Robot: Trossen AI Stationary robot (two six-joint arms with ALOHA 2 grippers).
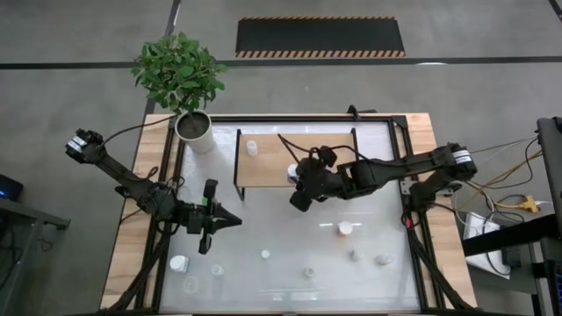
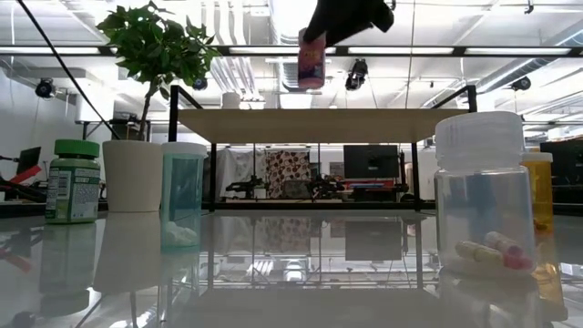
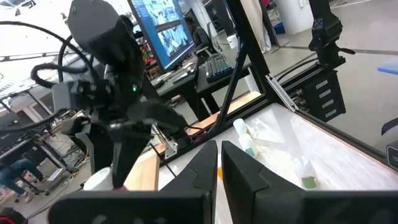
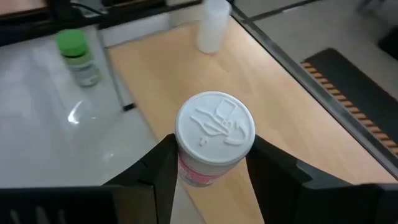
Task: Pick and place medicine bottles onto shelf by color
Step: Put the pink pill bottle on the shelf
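A: Where was the pink bottle (image 4: 213, 138)?
B: In the right gripper (image 4: 211, 163), held above the shelf (image 1: 263, 169), clear of the board. Low view showed it hanging upright over the top.
A: Jaws?
B: Partway open, one finger (image 4: 158, 167) on each side of the bottle body, clamped on it. Round white cap with an embossed mark, pinkish label below.
A: Shelf itself?
B: Flat light-wood board, thin black frame. One white bottle (image 1: 251, 147) stood at its far corner.
A: Left side?
B: Left gripper (image 1: 231, 220) sat high over the glossy white table (image 1: 378, 219), jaws fully closed, nothing between them.
A: Other bottles?
B: Green-capped bottle (image 4: 76, 57) on the table just beside the shelf. Clear jar (image 2: 483, 202) with capsules and an orange bottle (image 2: 538, 189) touching in the low view. Leafy plant (image 1: 178, 70) in a white pot at the corner.
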